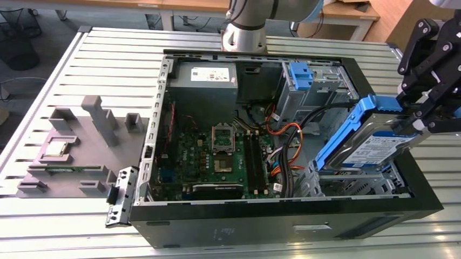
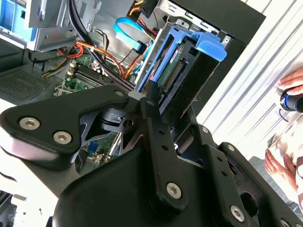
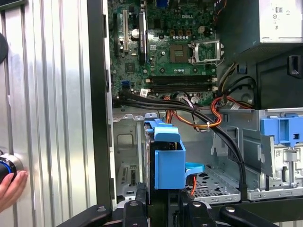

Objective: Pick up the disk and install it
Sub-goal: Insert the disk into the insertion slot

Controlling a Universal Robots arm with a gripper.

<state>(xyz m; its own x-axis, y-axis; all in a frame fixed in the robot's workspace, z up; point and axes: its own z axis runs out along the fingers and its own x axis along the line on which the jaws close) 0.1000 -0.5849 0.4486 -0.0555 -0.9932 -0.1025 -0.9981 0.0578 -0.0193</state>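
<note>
A slatted aluminium table [image 1: 108, 59] stands before wooden desks [image 1: 353, 12] on a grey floor [image 1: 47, 38].

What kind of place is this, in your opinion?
Probably a robotics lab or test bench: a slatted metal table, an open computer case on it, and the gripper holding the disk over it.

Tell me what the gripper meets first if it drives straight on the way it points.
Probably the metal drive cage: the gripper is shut on the disk, held tilted above that cage, so the disk's lower end would touch it first. Depth is unclear.
</note>
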